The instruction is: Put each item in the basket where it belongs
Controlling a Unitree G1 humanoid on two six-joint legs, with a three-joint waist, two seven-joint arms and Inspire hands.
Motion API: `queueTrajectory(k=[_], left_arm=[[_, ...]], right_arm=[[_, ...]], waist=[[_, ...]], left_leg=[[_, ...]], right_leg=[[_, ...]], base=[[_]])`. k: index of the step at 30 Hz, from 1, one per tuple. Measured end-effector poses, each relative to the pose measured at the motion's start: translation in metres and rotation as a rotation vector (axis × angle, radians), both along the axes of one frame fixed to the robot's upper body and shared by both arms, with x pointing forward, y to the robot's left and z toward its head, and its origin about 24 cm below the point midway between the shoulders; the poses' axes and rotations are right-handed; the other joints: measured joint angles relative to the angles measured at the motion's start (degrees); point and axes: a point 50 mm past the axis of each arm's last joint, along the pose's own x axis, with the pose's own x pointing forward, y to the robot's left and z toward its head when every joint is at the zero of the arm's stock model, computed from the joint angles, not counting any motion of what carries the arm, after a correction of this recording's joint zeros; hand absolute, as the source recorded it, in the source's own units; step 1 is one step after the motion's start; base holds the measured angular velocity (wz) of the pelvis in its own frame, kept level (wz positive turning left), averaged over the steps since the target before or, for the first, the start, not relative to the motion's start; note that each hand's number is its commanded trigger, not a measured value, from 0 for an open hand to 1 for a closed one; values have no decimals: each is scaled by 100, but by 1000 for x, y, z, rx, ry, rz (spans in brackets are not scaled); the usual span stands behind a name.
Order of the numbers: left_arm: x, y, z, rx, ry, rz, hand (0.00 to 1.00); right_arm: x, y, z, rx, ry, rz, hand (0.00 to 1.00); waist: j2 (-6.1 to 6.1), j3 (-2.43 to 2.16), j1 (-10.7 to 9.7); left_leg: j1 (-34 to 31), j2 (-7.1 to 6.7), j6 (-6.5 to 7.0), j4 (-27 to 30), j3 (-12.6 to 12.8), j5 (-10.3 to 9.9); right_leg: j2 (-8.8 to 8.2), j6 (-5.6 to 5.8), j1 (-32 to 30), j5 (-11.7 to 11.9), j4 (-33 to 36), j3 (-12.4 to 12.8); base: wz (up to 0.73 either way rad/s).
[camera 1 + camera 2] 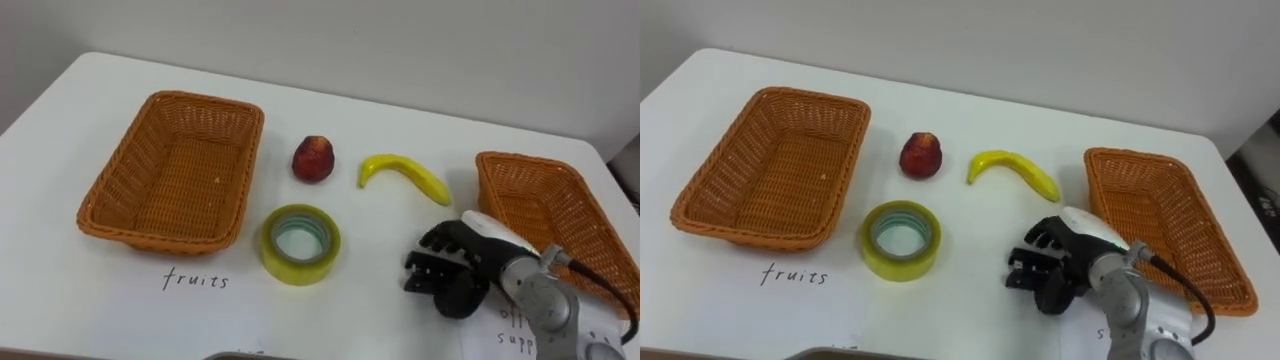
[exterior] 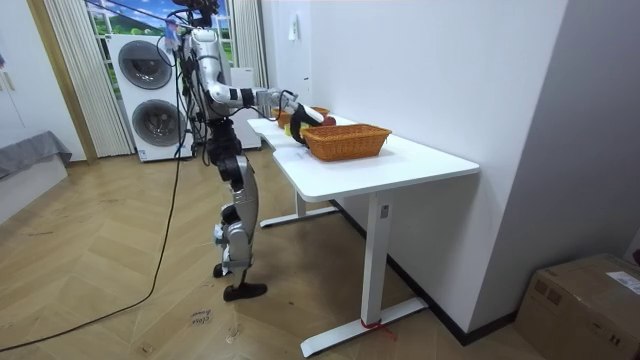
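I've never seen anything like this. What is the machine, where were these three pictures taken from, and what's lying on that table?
It is a two-legged humanoid robot doing housework. The room view comes from a camera standing in the room: the robot stands at the long left side of a white table. The two eye views come from the camera on its head, looking down. On the table lie a red round fruit, a yellow banana and a yellow-green roll of tape, between the left brown wicker basket and the right brown wicker basket, both empty. The black-and-white shape at lower right is its right robot hand, near the right basket; nothing is in it.
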Motion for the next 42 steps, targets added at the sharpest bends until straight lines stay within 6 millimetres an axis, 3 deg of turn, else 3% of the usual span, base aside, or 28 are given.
queueTrajectory(k=[26,31,35,38,42], left_arm=[[-6,0,1,40,6,-12,0],[-2,-4,0,27,-6,-22,0],[-7,-6,-3,9,-2,-2,0],[-15,-4,-5,9,32,18,0],[-20,-1,-6,5,35,41,0]], right_arm=[[1,4,1,-11,-20,8,100],[1,2,2,13,-42,-4,100],[2,1,13,53,-70,10,100],[3,7,24,135,-122,43,100],[5,7,42,225,-224,63,100]], waist=[[59,-5,-31],[116,4,-28],[228,56,-84],[270,69,-192],[202,71,-225]], left_leg=[[5,-1,-5,-13,1,4],[35,-1,-5,-22,40,4],[0,-4,0,-31,66,7],[-27,-2,-4,-66,90,21],[-17,-1,-5,-104,100,31]], right_leg=[[4,0,-5,0,-4,1],[6,-1,4,0,-1,49],[7,1,-41,2,10,94],[8,1,-99,2,15,106],[3,2,-107,1,-3,128]], base=[[0],[-4],[-3],[-2],[0]])
